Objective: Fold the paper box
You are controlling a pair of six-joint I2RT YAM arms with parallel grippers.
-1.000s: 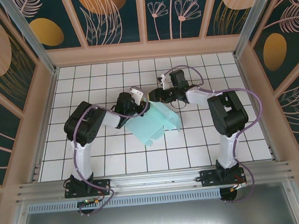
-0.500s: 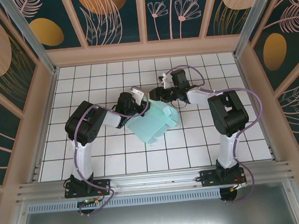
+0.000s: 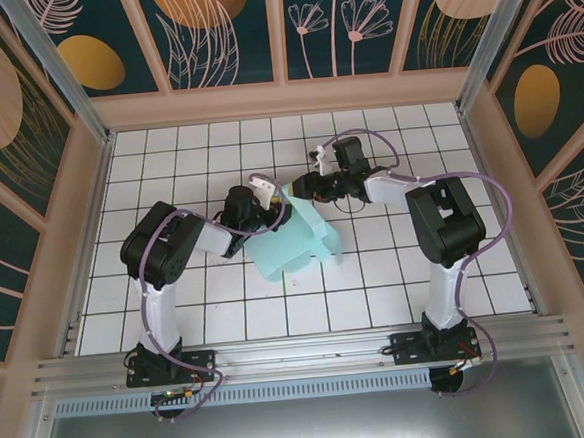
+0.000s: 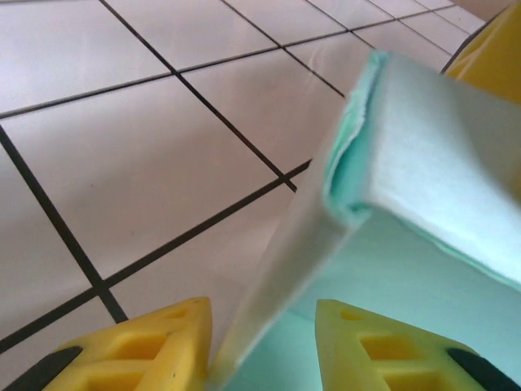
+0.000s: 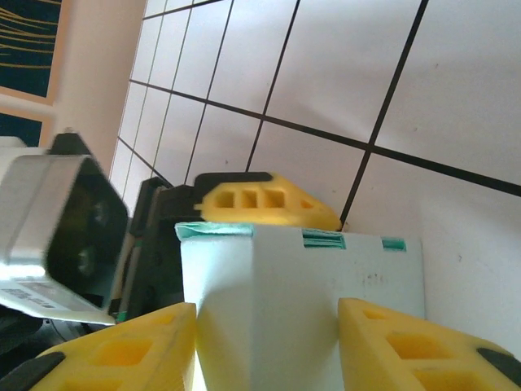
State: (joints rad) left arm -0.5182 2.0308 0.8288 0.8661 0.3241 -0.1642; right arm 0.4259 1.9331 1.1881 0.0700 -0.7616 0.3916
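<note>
The paper box point(image 3: 292, 244) is a pale mint card piece, partly folded, lying on the white tiled floor between my two arms. My left gripper point(image 3: 266, 195) is at its far left corner. In the left wrist view a raised wall of the paper box point(image 4: 383, 155) stands between the yellow fingers point(image 4: 142, 350), touching the left one with a gap to the right one, so my left gripper point(image 4: 264, 354) is open. My right gripper point(image 3: 296, 190) meets the box's far edge. In the right wrist view my right gripper point(image 5: 269, 350) is shut on a folded panel of the paper box point(image 5: 277, 301).
The tiled floor point(image 3: 228, 304) is ringed by a wooden frame point(image 3: 284, 97) with decorated panels. An aluminium rail point(image 3: 301, 351) runs along the near edge by both arm bases. A yellow finger of the left gripper point(image 5: 269, 204) sits just behind the box's top edge.
The left gripper's jaws have parted off the box wall. The box has swung a little to the left and drawn in on its right side. The right gripper has closed slightly.
</note>
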